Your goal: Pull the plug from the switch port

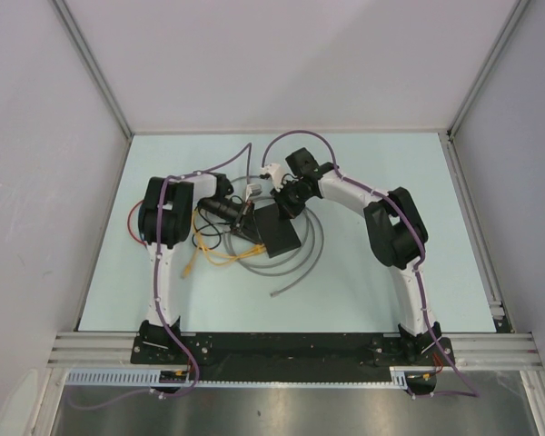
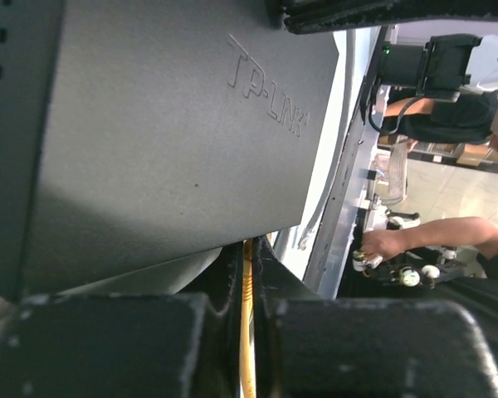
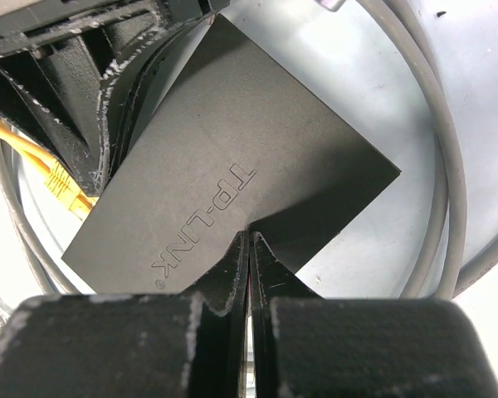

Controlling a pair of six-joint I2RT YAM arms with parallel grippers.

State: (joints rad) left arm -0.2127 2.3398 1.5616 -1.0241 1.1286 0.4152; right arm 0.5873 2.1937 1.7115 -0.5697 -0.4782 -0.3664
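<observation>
The switch (image 1: pixel 279 233) is a flat matte-black box marked TP-LINK, lying mid-table. It fills the left wrist view (image 2: pixel 166 141) and shows in the right wrist view (image 3: pixel 232 166). A yellow cable (image 1: pixel 220 257) ends in a yellow plug (image 2: pixel 248 286) at the switch's edge. Its ribbed boot also shows in the right wrist view (image 3: pixel 62 184). My left gripper (image 1: pixel 242 211) is shut on the plug right at the switch. My right gripper (image 1: pixel 286 202) is shut, with its tips (image 3: pixel 250 239) touching the switch's top face. The port itself is hidden.
A grey cable (image 1: pixel 302 263) loops around the switch on the pale table (image 1: pixel 372 272) and shows in the right wrist view (image 3: pixel 448 166). A red wire (image 1: pixel 133 218) lies by the left arm. Metal frame posts bound the table. A person's arm (image 2: pixel 448 236) is beyond the table's edge.
</observation>
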